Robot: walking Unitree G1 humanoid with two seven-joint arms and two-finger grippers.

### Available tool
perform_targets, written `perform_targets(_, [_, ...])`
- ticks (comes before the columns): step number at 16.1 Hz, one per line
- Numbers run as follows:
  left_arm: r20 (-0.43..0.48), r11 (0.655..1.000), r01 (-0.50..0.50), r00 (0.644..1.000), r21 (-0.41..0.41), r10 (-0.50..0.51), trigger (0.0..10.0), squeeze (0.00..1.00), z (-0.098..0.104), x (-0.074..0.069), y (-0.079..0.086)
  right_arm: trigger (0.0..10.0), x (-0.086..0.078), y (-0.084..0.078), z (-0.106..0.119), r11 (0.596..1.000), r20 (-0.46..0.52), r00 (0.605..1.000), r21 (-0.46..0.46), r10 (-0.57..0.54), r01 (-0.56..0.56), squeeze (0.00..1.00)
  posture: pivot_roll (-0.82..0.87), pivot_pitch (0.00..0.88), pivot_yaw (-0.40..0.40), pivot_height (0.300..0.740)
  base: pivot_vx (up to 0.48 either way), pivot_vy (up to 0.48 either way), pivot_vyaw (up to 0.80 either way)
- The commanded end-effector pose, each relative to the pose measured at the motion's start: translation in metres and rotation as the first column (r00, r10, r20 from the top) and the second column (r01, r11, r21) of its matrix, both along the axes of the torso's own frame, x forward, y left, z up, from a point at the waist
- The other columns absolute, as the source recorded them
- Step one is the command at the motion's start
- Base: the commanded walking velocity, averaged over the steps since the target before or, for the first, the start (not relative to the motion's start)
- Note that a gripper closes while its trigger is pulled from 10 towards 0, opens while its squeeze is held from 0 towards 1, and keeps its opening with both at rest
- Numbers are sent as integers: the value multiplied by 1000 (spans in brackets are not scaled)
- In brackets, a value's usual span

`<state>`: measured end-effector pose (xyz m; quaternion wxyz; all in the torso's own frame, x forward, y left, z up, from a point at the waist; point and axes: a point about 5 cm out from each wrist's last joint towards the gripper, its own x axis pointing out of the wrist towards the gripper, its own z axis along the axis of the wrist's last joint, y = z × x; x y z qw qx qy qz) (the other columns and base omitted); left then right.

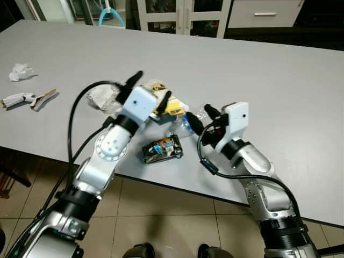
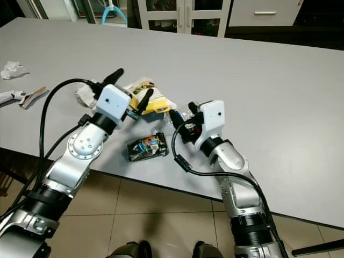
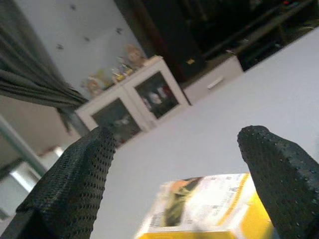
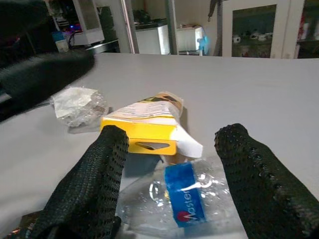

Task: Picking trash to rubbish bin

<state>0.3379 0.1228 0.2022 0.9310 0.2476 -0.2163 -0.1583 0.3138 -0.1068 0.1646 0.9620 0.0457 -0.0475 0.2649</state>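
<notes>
Closest to me are the two silver arms reaching over the near edge of the grey table (image 1: 279,80), both closing on one small heap of rubbish. The big worry is that crowding: the left gripper (image 1: 152,90) and right gripper (image 1: 201,117) converge on the same pile, and if both go in together their fingers or the looping black cables could knock each other, or shove the litter about instead of lifting it.

The yellow carton (image 4: 144,130) is the largest piece. It lies just under and ahead of the left gripper, whose fingers stand wide apart with nothing between them, hovering above it and not touching. A grab from that height may only catch the carton's loose flap.

Next, the crumpled plastic bottle (image 4: 187,196) with its blue label lies below and ahead of the right gripper's spread fingers, also empty. It is thin and slippery-looking and I'd guess it may squirt out as the fingers close.

The dark snack wrapper (image 1: 162,149) sits near the table edge between the arms; a stray nudge could send it to the floor. A crumpled white wad (image 4: 77,104) lies beside the carton.
</notes>
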Motion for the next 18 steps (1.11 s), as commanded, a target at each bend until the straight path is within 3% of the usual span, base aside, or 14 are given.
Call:
perform_targets(1, [42,999,-47,998,14,47,10000,0,0,-2,9,10000,1,0,1,1000,10,1000,-8,-13,14,0,-102,113,73,740,0,0,0])
perform_targets(6, [54,994,-105,993,-22,106,10000,0,-1,-20,18,10000,1,2,-1,1000,8,1000,-1,-17,17,0,-89,108,80,740,0,0,0])
perform_targets(9, [4,969,-225,974,-105,227,10000,0,-11,-30,25,10000,0,3,-2,1000,1,1000,2,-14,14,0,-73,122,67,740,0,0,0])
perform_targets(10, [-26,965,-224,975,-135,222,10000,0,-15,-31,23,10000,0,3,-3,1000,-2,1000,2,-13,13,0,-68,123,66,740,0,0,0])
perform_targets(12, [-111,943,-225,973,-246,203,10000,0,-21,-32,17,10000,0,3,-3,1000,-4,1000,1,-12,12,0,-69,128,66,740,0,0,0])
perform_targets(13, [-185,898,-270,959,-347,216,10000,0,-27,-31,17,10000,1,3,-3,1000,-4,1000,3,-13,13,0,-70,130,67,740,0,0,0])
perform_targets(15, [-222,889,-282,952,-361,212,10000,0,-35,-34,18,10000,1,3,-2,1000,-3,1000,4,-19,19,0,-68,133,66,740,0,0,0])
perform_targets(18, [-268,906,-262,947,-333,175,10000,0,-50,-39,15,10000,1,3,-3,1000,-5,1000,5,-21,21,0,-65,135,69,740,0,0,0])
